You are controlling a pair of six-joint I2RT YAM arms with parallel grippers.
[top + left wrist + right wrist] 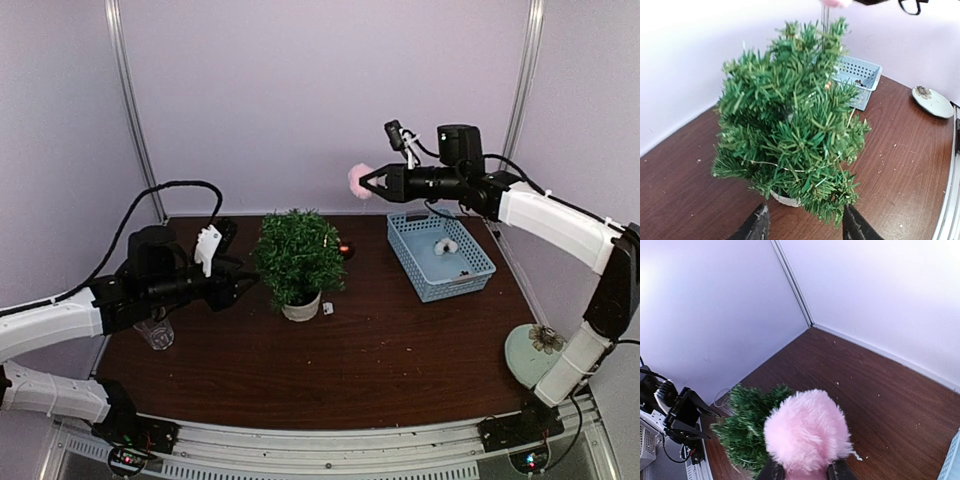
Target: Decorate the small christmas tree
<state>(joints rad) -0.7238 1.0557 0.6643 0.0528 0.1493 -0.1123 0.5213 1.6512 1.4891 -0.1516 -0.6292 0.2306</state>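
The small christmas tree (pixel 298 255), bushy dark green in a white pot (pixel 301 308), stands mid-table. My left gripper (pixel 245 285) is raised well above the table at its left side and open. In the left wrist view the tree (pixel 790 120) fills the frame, its lowest sprigs hanging between the spread fingertips (pixel 757 225) of the left gripper (pixel 805 227), which hold nothing. My right gripper (pixel 368 181) hovers high, above and right of the tree, shut on a fluffy pink pom-pom (pixel 358 180). In the right wrist view the pom-pom (pixel 807 432) sits in the right gripper (pixel 805 472), above the tree (pixel 747 425).
A light-blue basket (pixel 460 284) with small ornaments stands at the back right. A small red ball (pixel 345 249) lies behind the tree. There is a clear glass (pixel 155 332) under the left arm, and a pale dish (pixel 530 352) sits by the right arm's base.
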